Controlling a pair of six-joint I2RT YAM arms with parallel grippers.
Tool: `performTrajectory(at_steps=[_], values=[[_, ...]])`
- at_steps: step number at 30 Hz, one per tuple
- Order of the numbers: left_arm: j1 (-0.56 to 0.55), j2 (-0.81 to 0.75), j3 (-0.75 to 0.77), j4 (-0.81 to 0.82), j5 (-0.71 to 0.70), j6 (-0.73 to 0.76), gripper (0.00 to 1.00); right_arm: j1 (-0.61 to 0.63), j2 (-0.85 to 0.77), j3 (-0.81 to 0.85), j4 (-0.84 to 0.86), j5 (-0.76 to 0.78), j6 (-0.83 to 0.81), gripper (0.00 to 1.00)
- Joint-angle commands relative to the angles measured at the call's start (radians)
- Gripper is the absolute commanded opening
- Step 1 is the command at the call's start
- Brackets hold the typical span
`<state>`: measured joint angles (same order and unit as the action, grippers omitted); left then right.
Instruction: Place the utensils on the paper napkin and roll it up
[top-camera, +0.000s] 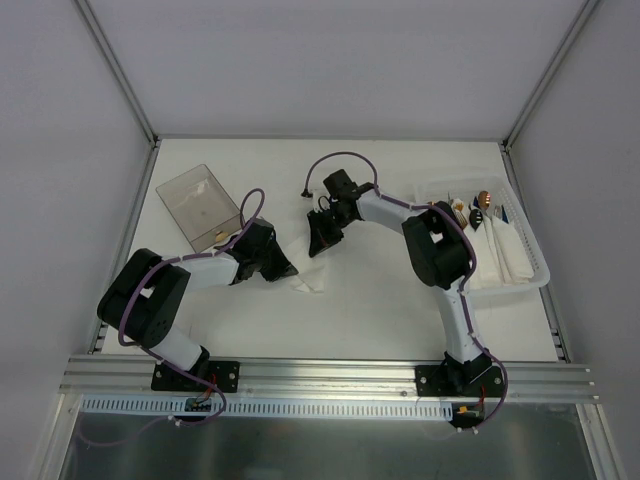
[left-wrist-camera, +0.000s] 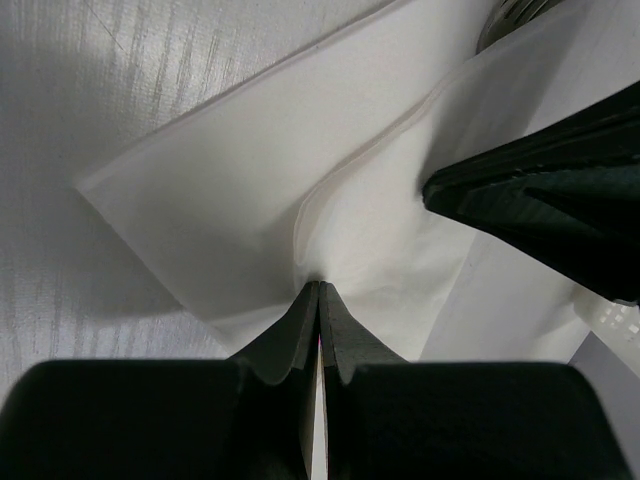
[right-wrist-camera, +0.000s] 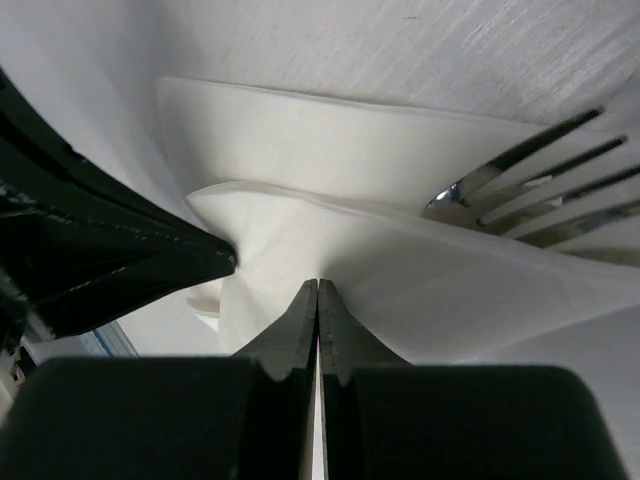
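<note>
The napkin is thin, matte white paper, lying in the middle of the tabletop with soft folded layers and one sharp corner pointing left in the left wrist view. A raised crease runs through it, and the paper puckers where the pincers meet it. Under an upper fold, the tines of a shiny metal fork stick out, long and slim, partly covered by paper.

The left pincer is fully closed, its dark tapered tips pressed together on a pinch of napkin at the fold. The right pincer is closed the same way, nipping the paper just beside the other; the two black wedge-shaped heads sit close together over the napkin.

The left arm bends at its elbow at the near left and runs its forearm right towards the middle. The right arm rises from the near right, elbows beside a white ribbed plastic tray, and reaches left with its wrist tipped down. A clear rectangular plastic box stands far left on the grainy white tabletop
</note>
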<state>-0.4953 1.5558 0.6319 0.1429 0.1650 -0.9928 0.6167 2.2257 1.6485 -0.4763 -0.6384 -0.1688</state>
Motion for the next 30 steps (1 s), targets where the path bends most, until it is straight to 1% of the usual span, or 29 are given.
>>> performTrajectory(at_steps=[1, 5, 10, 13, 14, 17, 18, 20, 23, 26, 28, 30], values=[[0.014, 0.001, -0.005, -0.088, -0.01, 0.039, 0.0, 0.018, 0.034, 0.056, -0.002, 0.031, -0.009, 0.0], [0.014, -0.002, -0.006, -0.089, -0.007, 0.039, 0.0, 0.018, 0.057, 0.062, -0.008, 0.063, 0.014, 0.0], [0.024, -0.032, -0.009, -0.091, -0.007, 0.062, 0.0, 0.017, 0.034, 0.013, -0.018, 0.158, 0.051, 0.0], [0.034, -0.085, 0.021, -0.095, 0.027, 0.152, 0.0, 0.015, 0.009, -0.027, -0.03, 0.189, 0.101, 0.0], [0.034, -0.133, 0.034, -0.098, 0.03, 0.189, 0.05, 0.011, 0.005, -0.048, -0.03, 0.186, 0.136, 0.0], [0.034, -0.197, 0.06, -0.104, 0.062, 0.247, 0.13, 0.005, -0.006, -0.068, -0.036, 0.175, 0.187, 0.0], [0.032, -0.224, 0.071, -0.109, 0.073, 0.25, 0.17, 0.005, -0.008, -0.079, -0.036, 0.168, 0.233, 0.0], [0.032, -0.234, 0.081, -0.115, 0.103, 0.244, 0.18, -0.005, -0.009, -0.09, -0.035, 0.164, 0.279, 0.0], [0.023, -0.221, 0.084, -0.115, 0.131, 0.205, 0.18, -0.028, -0.006, -0.121, -0.025, 0.141, 0.405, 0.0], [0.005, -0.197, 0.08, -0.115, 0.125, 0.165, 0.17, -0.048, -0.011, -0.177, 0.007, 0.141, 0.517, 0.0], [-0.026, -0.169, 0.087, -0.114, 0.113, 0.145, 0.17, -0.058, -0.031, -0.217, 0.036, 0.141, 0.605, 0.0], [-0.064, -0.142, 0.097, -0.108, 0.102, 0.108, 0.17, -0.064, -0.047, -0.266, 0.073, 0.15, 0.656, 0.0]])
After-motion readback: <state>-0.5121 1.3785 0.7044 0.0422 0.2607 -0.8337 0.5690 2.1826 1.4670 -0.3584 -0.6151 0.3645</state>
